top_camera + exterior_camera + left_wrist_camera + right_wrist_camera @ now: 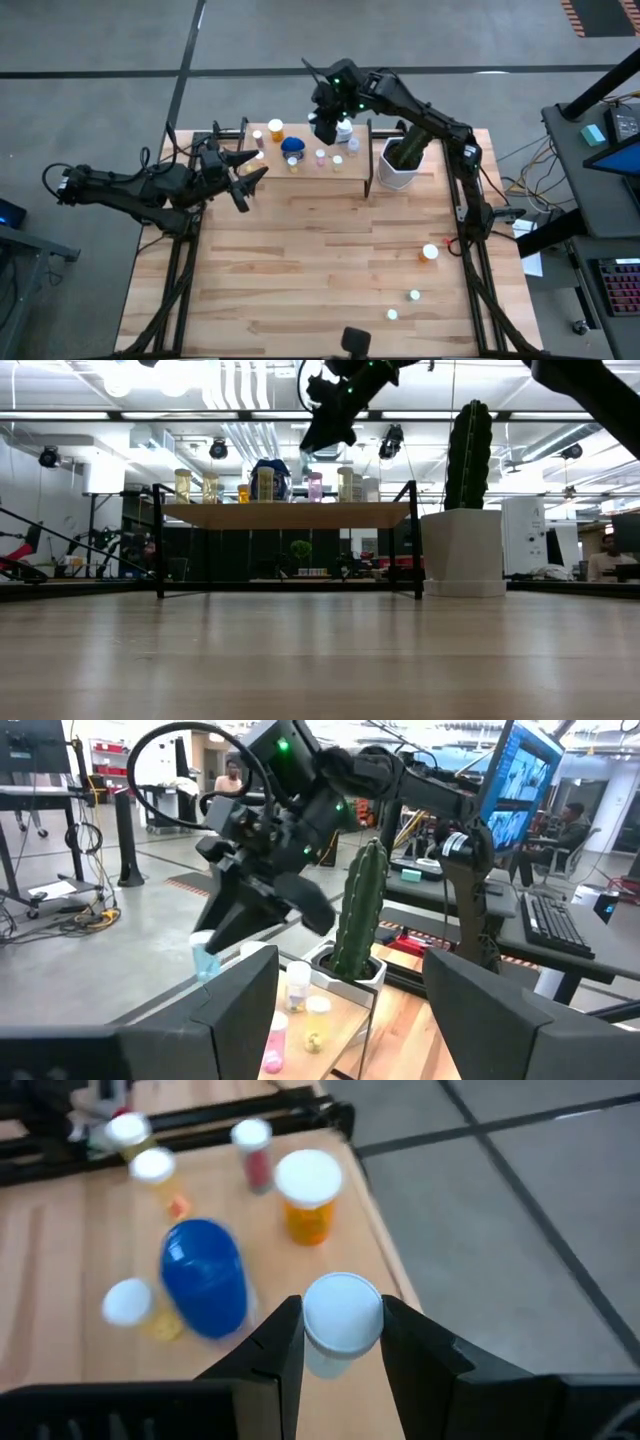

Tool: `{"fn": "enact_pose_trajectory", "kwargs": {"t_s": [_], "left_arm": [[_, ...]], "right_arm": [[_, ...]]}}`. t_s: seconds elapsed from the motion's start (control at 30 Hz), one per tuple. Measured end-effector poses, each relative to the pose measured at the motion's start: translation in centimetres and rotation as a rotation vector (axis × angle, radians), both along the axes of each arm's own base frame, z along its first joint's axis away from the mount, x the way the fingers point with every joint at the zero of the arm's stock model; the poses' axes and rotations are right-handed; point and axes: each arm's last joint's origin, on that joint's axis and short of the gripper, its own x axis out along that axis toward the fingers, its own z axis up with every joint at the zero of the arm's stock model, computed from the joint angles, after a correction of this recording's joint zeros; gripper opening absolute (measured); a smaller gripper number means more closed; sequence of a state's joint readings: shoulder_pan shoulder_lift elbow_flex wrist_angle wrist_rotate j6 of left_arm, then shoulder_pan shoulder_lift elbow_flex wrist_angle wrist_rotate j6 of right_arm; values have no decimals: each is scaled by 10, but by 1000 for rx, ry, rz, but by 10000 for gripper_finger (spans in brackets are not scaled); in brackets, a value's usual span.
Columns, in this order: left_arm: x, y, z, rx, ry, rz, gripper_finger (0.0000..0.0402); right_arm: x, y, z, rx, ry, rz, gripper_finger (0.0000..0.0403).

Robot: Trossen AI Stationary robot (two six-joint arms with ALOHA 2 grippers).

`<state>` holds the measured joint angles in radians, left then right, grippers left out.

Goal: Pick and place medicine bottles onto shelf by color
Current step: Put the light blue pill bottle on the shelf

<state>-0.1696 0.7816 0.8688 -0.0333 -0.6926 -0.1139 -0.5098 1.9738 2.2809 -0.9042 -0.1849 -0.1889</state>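
Right wrist view, right tool [343, 1342] clamped on white-capped bottle [340, 1322] above shelf [60, 1230], left tool [245, 172] wide.

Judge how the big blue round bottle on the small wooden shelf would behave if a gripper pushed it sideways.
The big blue round bottle looks squat and wide, so it would probably slide rather than tip. Its smooth surface may be slippery. Smaller white-capped bottles stand close by, so a push would likely knock them on the light-wood shelf.
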Motion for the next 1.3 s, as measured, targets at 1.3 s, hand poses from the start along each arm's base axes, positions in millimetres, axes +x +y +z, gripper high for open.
{"fn": "enact_pose_trajectory", "kwargs": {"t_s": [1.3], "left_arm": [[3, 1, -3, 45, 33, 30, 233]], "right_arm": [[20, 22, -54, -91, -83, -334, 105]]}}
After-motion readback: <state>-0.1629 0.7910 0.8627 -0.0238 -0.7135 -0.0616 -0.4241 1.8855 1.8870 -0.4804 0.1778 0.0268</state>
